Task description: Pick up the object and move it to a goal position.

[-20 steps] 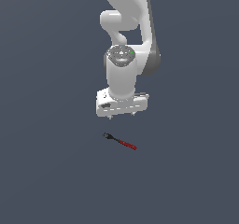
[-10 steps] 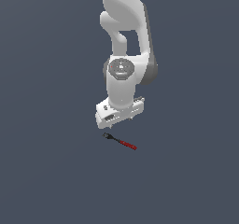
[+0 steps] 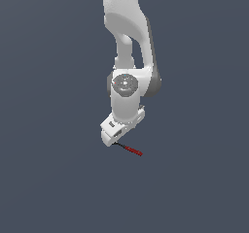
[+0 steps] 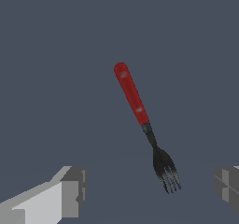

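Exterior and wrist views of a white Franka Panda arm [image 3: 129, 57] reaching down over a plain dark grey-blue surface [image 3: 48, 178]. The small fork with a red handle and black prongs [image 4: 144, 125] is lying flat on this surface, free of any grasp. In the exterior view the white two-fingered gripper [image 3: 113, 139] is hanging tilted just above the fork's black end, whose prongs are hiding behind the gripper body; only the red handle and a short black neck are showing toward the exterior view's right. The arm's upper links are running out of frame at the top. In the wrist view the grey fingertips [image 4: 74, 190] are standing wide apart, one cut off at the frame edge, with the prongs lying between them, touching neither
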{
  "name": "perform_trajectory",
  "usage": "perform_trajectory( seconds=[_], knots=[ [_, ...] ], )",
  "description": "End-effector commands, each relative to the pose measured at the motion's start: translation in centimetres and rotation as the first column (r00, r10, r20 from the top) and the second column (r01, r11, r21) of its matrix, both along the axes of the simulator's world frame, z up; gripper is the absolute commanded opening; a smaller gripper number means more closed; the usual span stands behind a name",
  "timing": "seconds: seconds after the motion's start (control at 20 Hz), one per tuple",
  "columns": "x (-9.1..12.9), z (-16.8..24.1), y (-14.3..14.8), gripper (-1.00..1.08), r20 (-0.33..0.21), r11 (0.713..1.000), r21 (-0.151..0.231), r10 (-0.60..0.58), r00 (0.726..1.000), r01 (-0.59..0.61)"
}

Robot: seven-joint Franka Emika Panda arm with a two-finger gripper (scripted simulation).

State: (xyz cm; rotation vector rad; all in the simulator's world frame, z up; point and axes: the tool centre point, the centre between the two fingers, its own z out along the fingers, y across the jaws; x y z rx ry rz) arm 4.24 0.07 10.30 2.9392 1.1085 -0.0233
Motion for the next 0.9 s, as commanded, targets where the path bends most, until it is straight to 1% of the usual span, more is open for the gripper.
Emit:
perform_trajectory(
  seconds=[0.0,0.15,0.45,0.65,0.85],
  knots=[
    [0.4,-0.8,-0.1,1.00,0.002,0.997,0.000,0.073,0.997,-0.073],
    [0.8,-1.7,-0.2,1.00,0.004,0.988,0.001,0.157,0.988,-0.157],
    [1.4,-3.3,-0.4,1.00,0.008,0.957,0.003,0.291,0.957,-0.291],
    [1.7,-4.0,-0.5,1.00,0.011,0.936,0.004,0.351,0.936,-0.351],
    [1.9,-4.5,-0.6,1.00,0.013,0.922,0.005,0.388,0.922,-0.388]
  ],
)
